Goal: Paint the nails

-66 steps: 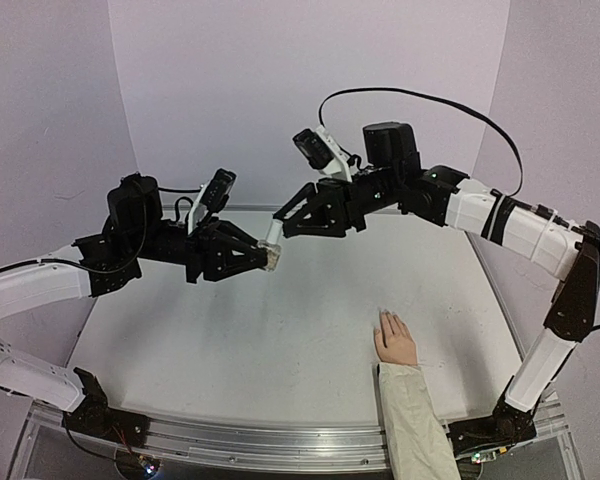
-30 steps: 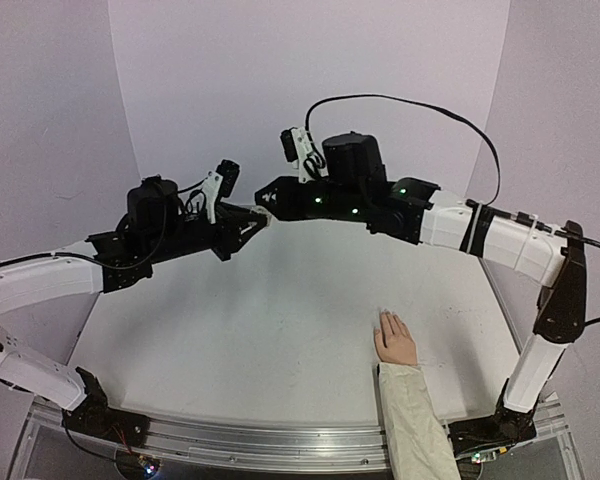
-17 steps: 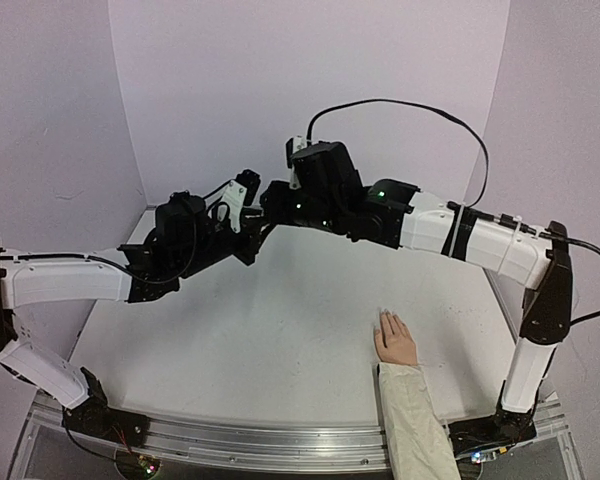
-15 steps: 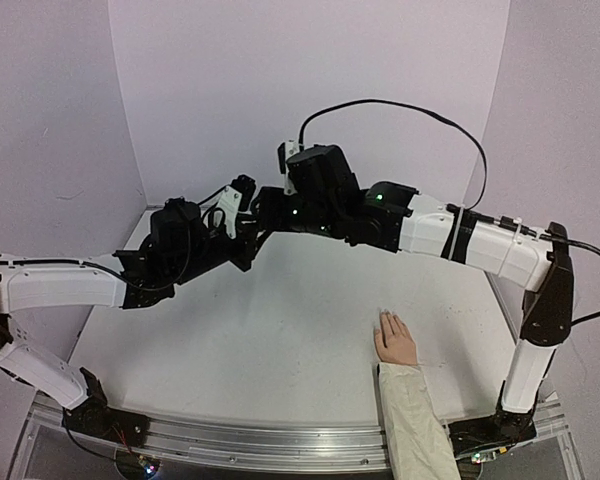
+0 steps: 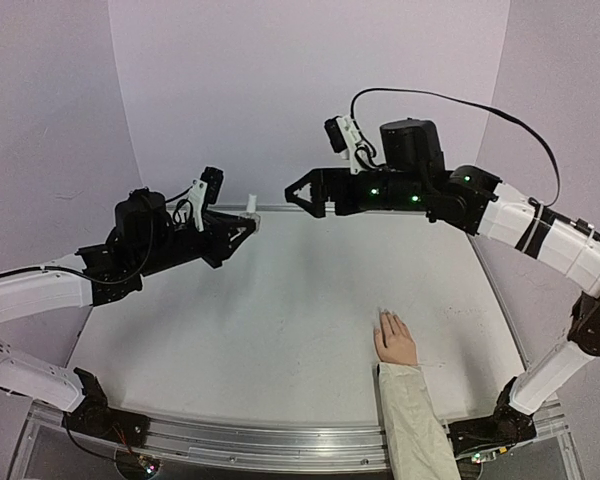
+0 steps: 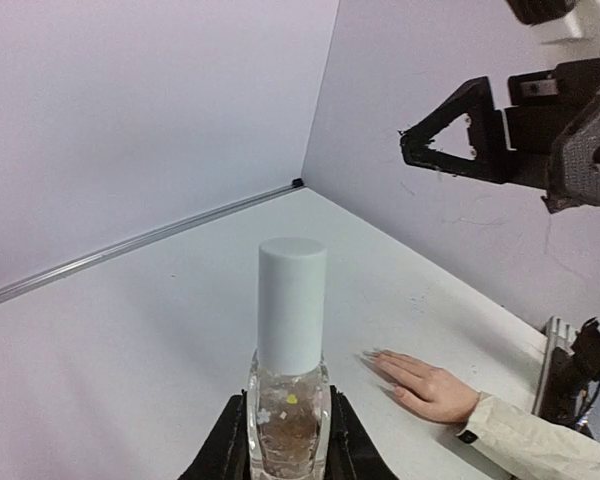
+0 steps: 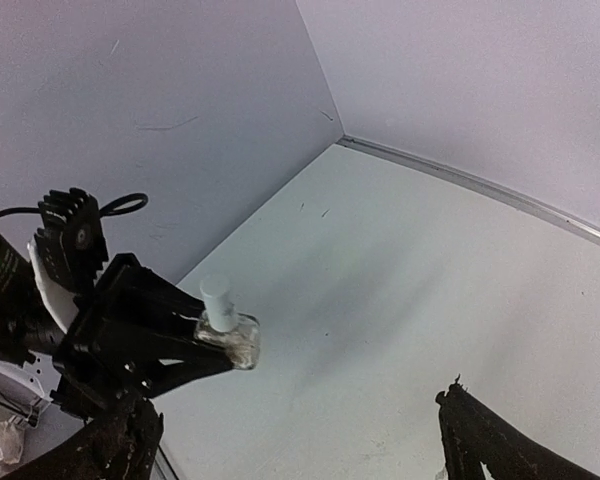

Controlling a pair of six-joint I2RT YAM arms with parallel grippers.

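Glass polish bottle, small and clear with a white cylindrical cap (image 6: 289, 350), stands upright in the left claw (image 6: 288, 440), pinched at its body and raised above the white table (image 5: 230, 330); the right claw (image 7: 295, 405), pressed together at the bottle's top a second ago, is now drawn back to the right, well apart from the bottle, its jaws spread wide and holding nothing; both arms are also swung back from their meeting point over the far middle of the table; the cap sits on the bottle, so no brush is out, and the release looks like a pause between twists or a grip that let go, not an opened bottle; the pale flesh-coloured hand with a cream sleeve (image 5: 395, 342) lies flat, palm down, at the near right of the table, well apart from both claws; the tiny nails at its fingertips (image 5: 384, 316) point away from the arms' bases and are too small to judge; painting, by this showing, is not yet begun.
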